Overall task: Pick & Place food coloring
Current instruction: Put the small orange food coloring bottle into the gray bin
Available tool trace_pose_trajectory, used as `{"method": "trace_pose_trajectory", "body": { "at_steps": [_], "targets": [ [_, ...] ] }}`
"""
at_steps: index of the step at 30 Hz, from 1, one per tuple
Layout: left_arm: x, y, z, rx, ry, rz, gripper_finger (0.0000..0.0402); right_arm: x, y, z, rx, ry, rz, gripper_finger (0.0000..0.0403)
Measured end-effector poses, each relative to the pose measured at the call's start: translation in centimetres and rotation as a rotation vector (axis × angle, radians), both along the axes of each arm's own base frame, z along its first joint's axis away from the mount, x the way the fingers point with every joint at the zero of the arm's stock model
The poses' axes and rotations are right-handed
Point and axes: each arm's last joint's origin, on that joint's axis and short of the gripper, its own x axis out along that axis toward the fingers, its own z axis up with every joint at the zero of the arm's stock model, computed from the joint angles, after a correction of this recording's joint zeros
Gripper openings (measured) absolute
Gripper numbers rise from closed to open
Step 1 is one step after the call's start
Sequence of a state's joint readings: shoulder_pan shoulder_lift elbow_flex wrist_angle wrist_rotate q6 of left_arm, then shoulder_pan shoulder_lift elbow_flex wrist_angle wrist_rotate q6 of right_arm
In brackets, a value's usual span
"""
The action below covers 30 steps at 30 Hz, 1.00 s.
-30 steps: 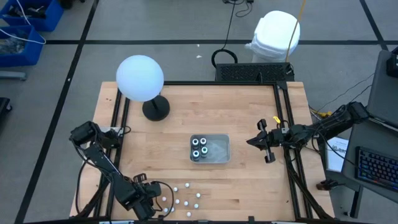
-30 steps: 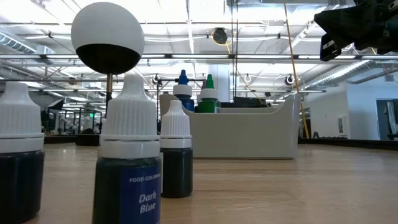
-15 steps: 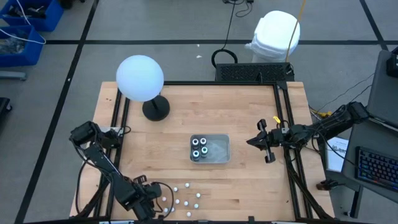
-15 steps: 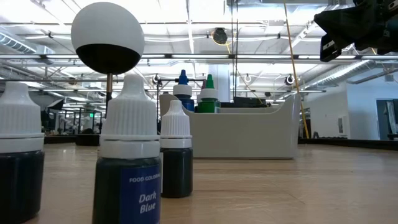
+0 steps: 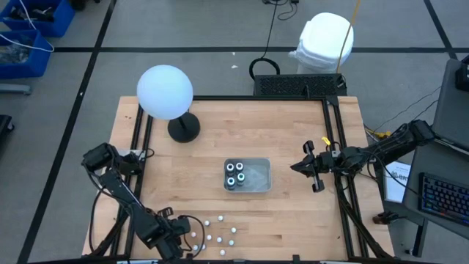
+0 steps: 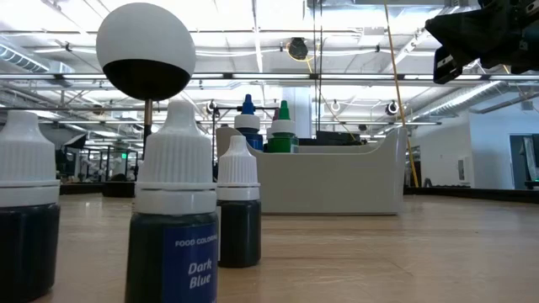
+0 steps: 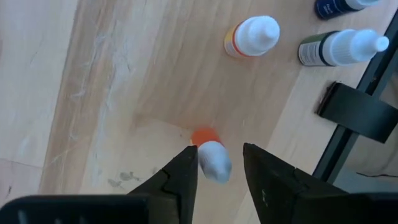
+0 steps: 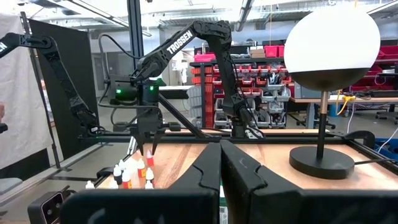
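Note:
My left gripper [image 7: 219, 152] points straight down at the table's near left [image 5: 176, 236]. It is open over a small orange food coloring bottle [image 7: 205, 137] that stands on the wood, with one finger on each side of its white cap [image 7: 215, 163]. More small bottles [image 5: 218, 233] stand just to its right, among them a yellow one [image 7: 250, 36] and a green one [image 7: 339, 48]. Several bigger bottles [image 5: 234, 174] stand in the left end of the grey tray [image 5: 260, 176]. My right gripper [image 5: 297, 167] hangs shut above the table's right side. My left gripper comes at the orange bottle from above, pointing down. One finger [image 7: 186, 171] stands right against the side of the white cap [image 7: 205, 158], and I cannot tell whether it touches. A gap shows between the cap and the other finger. The bottle stands upright on the table.
A white globe lamp [image 5: 165, 92] on a dark round base [image 5: 183, 128] stands at the far left. A black frame rail [image 7: 364, 115] runs close beside the bottles at the near edge. Bare wood lies between the bottles and the tray.

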<state>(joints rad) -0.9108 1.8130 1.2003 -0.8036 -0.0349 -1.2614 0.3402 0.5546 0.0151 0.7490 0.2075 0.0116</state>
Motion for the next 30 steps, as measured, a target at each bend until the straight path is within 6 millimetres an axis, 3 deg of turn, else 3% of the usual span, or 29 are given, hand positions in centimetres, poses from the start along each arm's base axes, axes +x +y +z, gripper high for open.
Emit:
{"method": "trace_pose_trajectory", "body": {
  "at_steps": [17, 26, 30],
  "targets": [
    [-0.65, -0.45, 0.00, 0.035, -0.037, -0.068, 0.0130, 0.03, 0.01, -0.17, -0.006, 0.017, 0.000, 0.0000],
    [-0.63, -0.44, 0.03, 0.035, -0.038, -0.068, 0.0052, 0.03, 0.01, -0.17, -0.006, 0.017, 0.000, 0.0000],
    [-0.63, -0.44, 0.04, 0.032, -0.036, -0.073, 0.0050, 0.03, 0.01, -0.16, -0.006, 0.016, 0.000, 0.0000]
  ]
}}
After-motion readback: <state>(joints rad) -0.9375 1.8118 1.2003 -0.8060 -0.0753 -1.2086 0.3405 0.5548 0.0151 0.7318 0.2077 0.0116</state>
